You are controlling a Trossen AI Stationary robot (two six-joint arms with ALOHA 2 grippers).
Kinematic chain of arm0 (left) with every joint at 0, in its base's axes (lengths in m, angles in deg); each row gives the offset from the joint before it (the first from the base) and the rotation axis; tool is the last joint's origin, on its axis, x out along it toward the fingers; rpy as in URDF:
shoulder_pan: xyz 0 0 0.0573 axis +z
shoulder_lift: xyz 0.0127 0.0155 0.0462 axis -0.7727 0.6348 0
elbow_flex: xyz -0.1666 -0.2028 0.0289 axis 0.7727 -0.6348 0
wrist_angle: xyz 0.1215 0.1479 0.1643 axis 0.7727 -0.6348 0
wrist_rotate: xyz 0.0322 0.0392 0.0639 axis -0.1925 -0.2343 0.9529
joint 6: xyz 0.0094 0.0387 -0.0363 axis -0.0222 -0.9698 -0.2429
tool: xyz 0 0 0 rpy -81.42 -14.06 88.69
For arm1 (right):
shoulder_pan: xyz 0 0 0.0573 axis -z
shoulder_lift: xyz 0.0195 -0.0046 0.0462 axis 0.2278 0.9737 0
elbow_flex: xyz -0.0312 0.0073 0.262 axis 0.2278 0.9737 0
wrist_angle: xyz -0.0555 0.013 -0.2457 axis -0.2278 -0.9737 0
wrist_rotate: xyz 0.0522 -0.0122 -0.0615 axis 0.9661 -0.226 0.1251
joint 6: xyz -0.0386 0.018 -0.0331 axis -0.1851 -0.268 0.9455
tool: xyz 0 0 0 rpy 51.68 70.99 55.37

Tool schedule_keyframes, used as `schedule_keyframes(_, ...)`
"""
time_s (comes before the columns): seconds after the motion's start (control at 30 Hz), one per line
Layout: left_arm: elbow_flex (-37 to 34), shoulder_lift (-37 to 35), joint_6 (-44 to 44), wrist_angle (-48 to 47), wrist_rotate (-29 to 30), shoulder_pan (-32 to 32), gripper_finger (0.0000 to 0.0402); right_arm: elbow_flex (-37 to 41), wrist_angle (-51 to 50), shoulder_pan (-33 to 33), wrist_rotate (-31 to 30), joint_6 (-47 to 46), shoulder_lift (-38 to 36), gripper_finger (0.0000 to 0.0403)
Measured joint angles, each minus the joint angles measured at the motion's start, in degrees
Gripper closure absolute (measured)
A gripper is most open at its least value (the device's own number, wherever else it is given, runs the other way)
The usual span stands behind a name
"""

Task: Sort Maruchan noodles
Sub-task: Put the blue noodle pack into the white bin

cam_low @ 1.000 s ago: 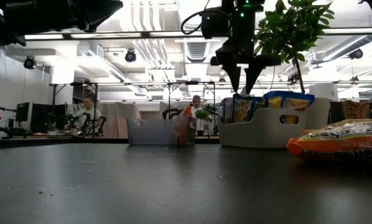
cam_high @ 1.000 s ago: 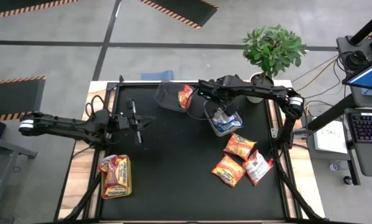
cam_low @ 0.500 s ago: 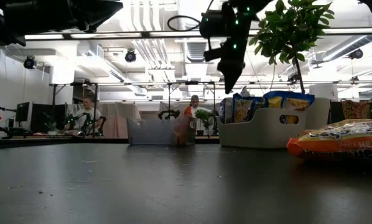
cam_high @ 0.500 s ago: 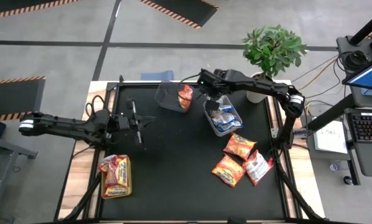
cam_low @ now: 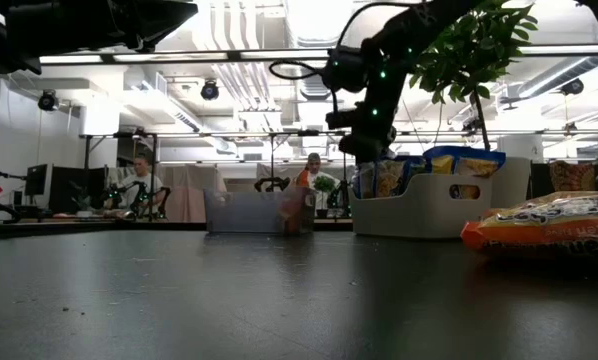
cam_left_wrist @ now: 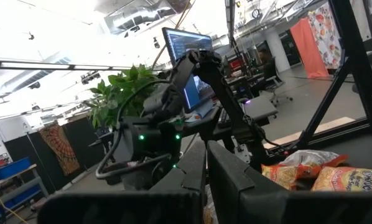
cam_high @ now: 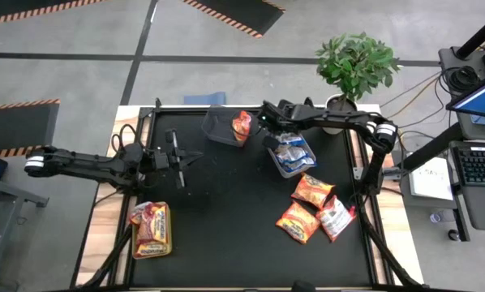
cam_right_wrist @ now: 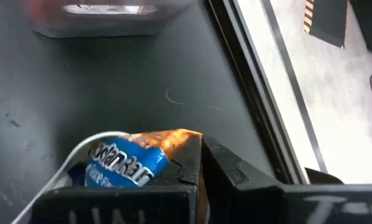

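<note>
Right gripper [cam_high: 268, 138] lower now — jaws together.

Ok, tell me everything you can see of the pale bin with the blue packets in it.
The pale bin is a small, light grey plastic tub with rounded corners and cut-out handles, standing upright on the black mat near the table's far right. Blue-and-yellow noodle packets fill it, poking above the rim. The right tool is shut at its left edge; whether it touches the bin is unclear. Nothing else touches it.
</note>
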State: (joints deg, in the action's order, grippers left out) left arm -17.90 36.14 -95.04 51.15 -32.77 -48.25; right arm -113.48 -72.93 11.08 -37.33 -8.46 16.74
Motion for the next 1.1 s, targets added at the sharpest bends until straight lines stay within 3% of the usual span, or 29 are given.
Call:
schedule_keyframes(0.17,0.00,-0.07,0.00,0.02,0.00,0.02,0.0402,1.79,1.92,-0.06,-1.31,-1.07,0.00,0.0394)
schedule_keyframes(0.43,0.00,-0.09,0.00,0.01,0.00,0.00,0.0402,-2.25,-3.00,-0.98,-3.00,-2.49,-3.01,0.0394)
schedule_keyframes(0.63,0.00,-0.09,0.00,-0.54,0.01,0.01,0.0402,1.46,-2.26,-0.98,-4.44,-6.35,-5.67,0.0394)
schedule_keyframes(1.1,0.00,-0.11,0.00,-0.59,0.00,0.00,0.0402,17.76,21.63,-2.45,-5.44,-13.37,-6.14,0.0394)
